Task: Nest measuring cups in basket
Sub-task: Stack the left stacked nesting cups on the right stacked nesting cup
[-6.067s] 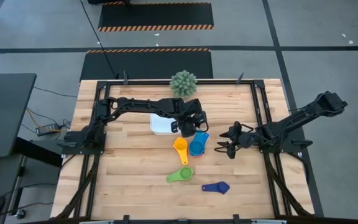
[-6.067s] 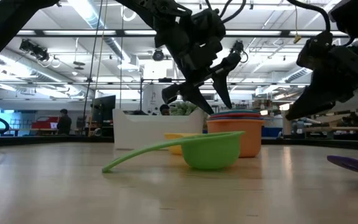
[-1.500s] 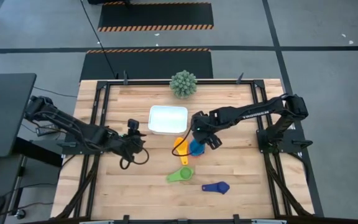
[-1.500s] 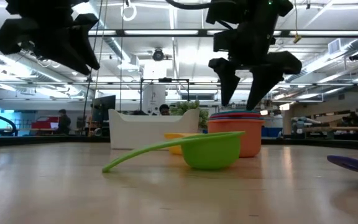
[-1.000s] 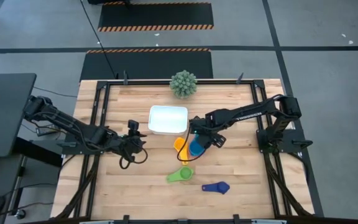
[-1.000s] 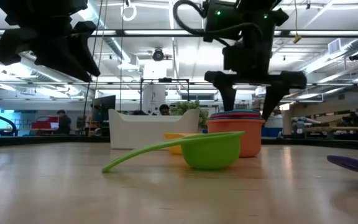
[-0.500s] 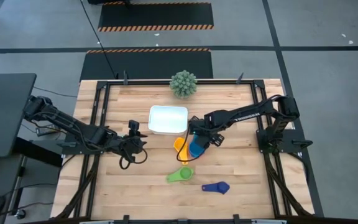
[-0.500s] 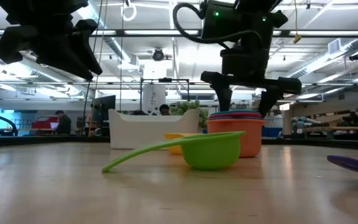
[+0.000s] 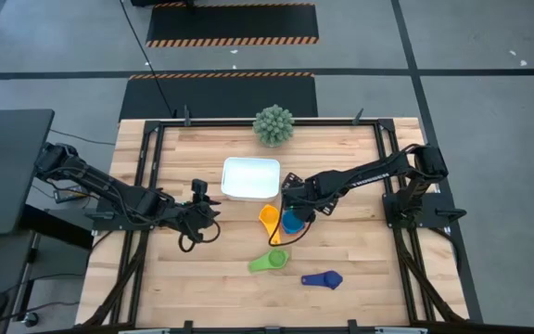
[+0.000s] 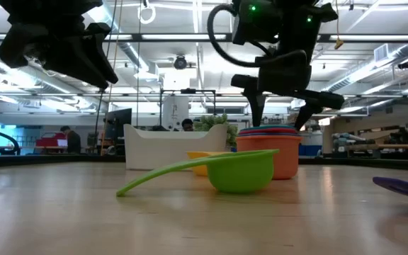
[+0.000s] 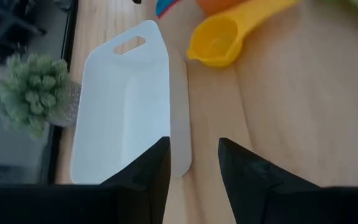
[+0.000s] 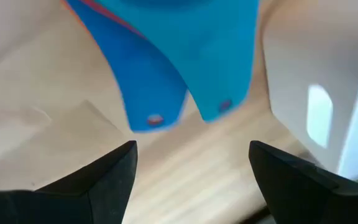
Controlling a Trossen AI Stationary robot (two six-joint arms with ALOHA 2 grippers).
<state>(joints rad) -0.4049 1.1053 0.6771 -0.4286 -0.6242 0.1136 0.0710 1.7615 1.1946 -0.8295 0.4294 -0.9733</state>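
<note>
A nested stack of cups [image 9: 292,221], orange outside with red, blue and light blue inside, stands on the table near the white basket [image 9: 251,178]. My right gripper [image 12: 191,180] hovers open just above the stack [image 10: 268,152], with its fingers on either side of the blue handles [image 12: 166,81]. The yellow cup [image 9: 269,220], the green cup [image 9: 269,262] and the dark blue cup [image 9: 323,278] lie apart on the table. My left gripper [image 11: 194,180] is open. It waits above the table, left of the basket [image 11: 123,106].
A spiky green plant [image 9: 273,124] stands at the far edge, behind the basket. Black frame rails run along the table's left, right and far sides. Bare wood lies toward the near edge, around the green and dark blue cups. People show far off in the room.
My right gripper has shifted slightly toward the table's left over the cup stack and has stayed open. The cups and the basket have kept their places.
</note>
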